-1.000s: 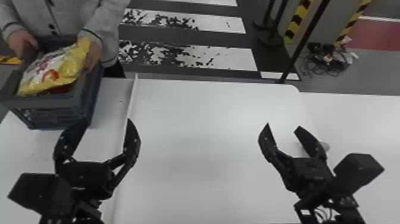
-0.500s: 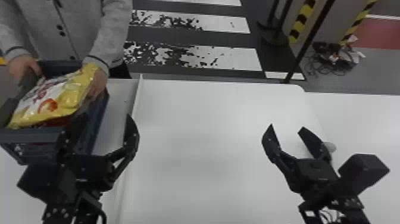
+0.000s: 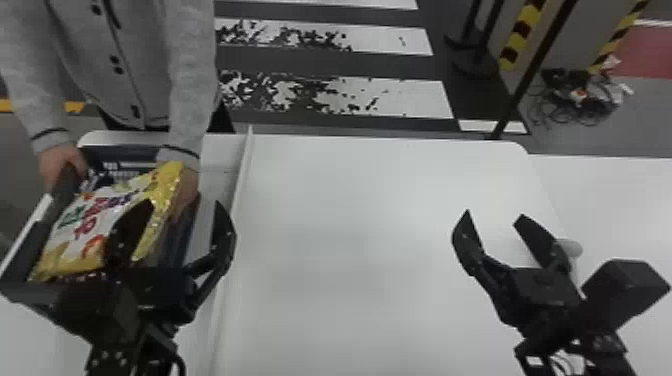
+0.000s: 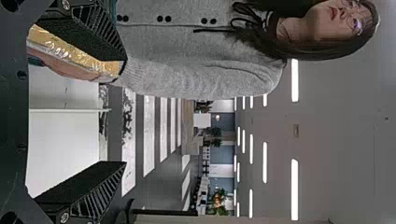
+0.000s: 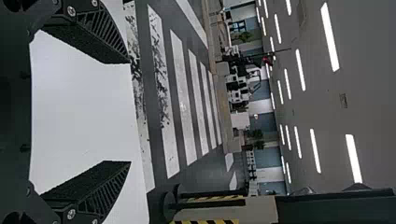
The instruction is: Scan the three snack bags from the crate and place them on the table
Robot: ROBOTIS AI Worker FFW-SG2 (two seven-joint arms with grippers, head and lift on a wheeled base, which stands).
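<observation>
Crate [image 3: 125, 151] and yellow snack bag [image 3: 95, 220] have moved closer to the robot at the left of the frame, guided by a person's hands [image 3: 60, 165], so picking can probably start soon. Left end effector [image 3: 183, 201] is spread and empty, one finger overlapping the bag in the head view; right end effector [image 3: 495, 215], also spread and empty, waits over the table [image 3: 375, 225].

Head view looks down; wrist views face across the table [image 3: 360, 225].

Snack bag [image 3: 92, 220] pt. hidden behind L end effector [image 3: 184, 201]; crate [image 3: 30, 291] btm. hidden.
</observation>
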